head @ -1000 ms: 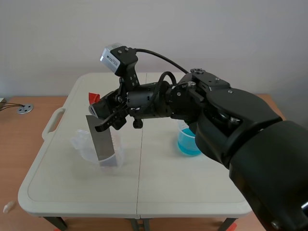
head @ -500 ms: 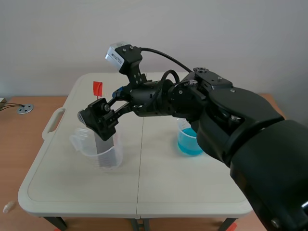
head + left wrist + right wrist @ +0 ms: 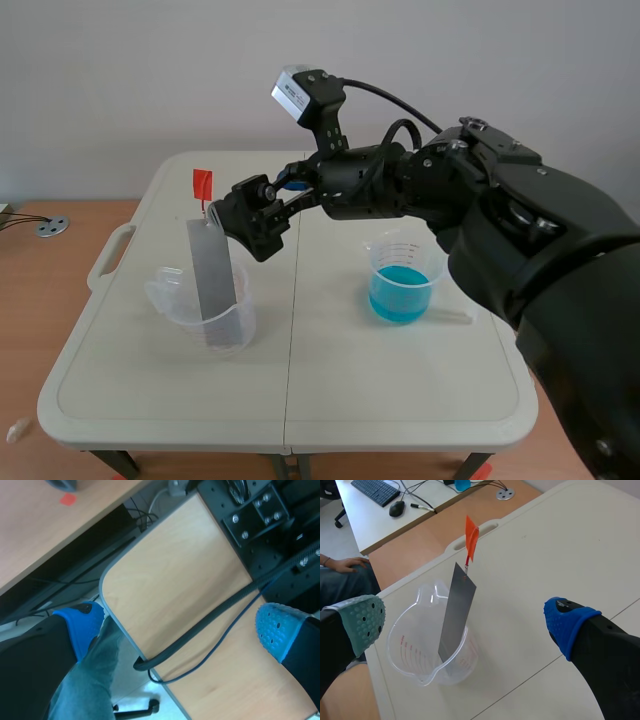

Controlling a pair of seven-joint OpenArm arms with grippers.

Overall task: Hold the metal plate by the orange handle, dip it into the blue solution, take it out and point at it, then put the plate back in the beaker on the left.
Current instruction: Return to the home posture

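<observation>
The grey metal plate (image 3: 212, 275) stands tilted in the clear beaker (image 3: 225, 320) on the table's left side, with its orange handle (image 3: 203, 185) sticking up free. My right gripper (image 3: 246, 228) hangs open just right of the plate's top, touching nothing. In the right wrist view the plate (image 3: 456, 607), its handle (image 3: 471, 537) and the beaker (image 3: 425, 665) lie ahead between the spread fingers of my right gripper (image 3: 465, 622). The beaker of blue solution (image 3: 402, 285) sits at the right. My left gripper (image 3: 180, 630) is open over a wooden desk, away from the table.
The white table (image 3: 330, 400) has a slot handle (image 3: 110, 255) at its left edge. A person's hand (image 3: 342, 564), a keyboard (image 3: 375, 490) and a mouse (image 3: 396, 509) lie beyond the table. Black cables (image 3: 200, 630) cross the wooden desk under my left gripper.
My right gripper opened, let go of the plate's top and drew back up and to the right. The plate now stands on its own in the left beaker.
</observation>
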